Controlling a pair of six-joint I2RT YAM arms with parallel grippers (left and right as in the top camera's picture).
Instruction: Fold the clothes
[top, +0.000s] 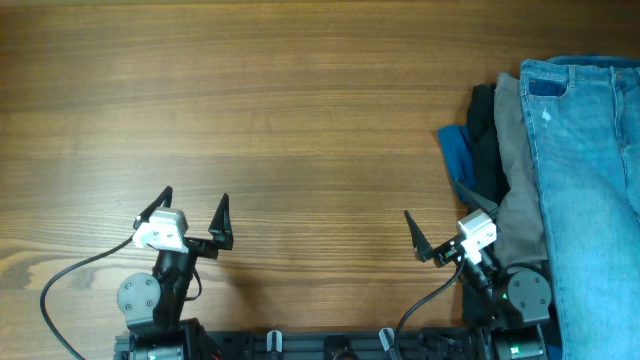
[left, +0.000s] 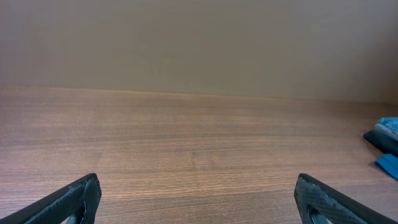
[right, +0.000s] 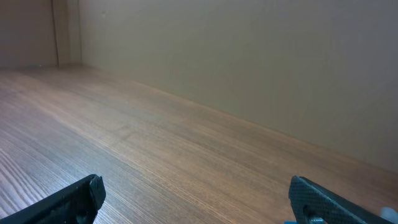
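Observation:
Light-blue denim jeans (top: 590, 190) lie on top of a pile at the table's right edge, running from the far edge to the near edge. Under them lie a grey garment (top: 518, 170), a black garment (top: 484, 135) and a bright-blue garment (top: 458, 152). The pile's edge also shows at the far right of the left wrist view (left: 387, 144). My left gripper (top: 196, 205) is open and empty at the near left, far from the pile. My right gripper (top: 442, 222) is open and empty, just left of the pile's near part.
The wooden table (top: 250, 110) stretches left of the pile. A plain wall (left: 199, 43) stands behind its far edge. The arm bases and a black cable (top: 70, 280) sit along the near edge.

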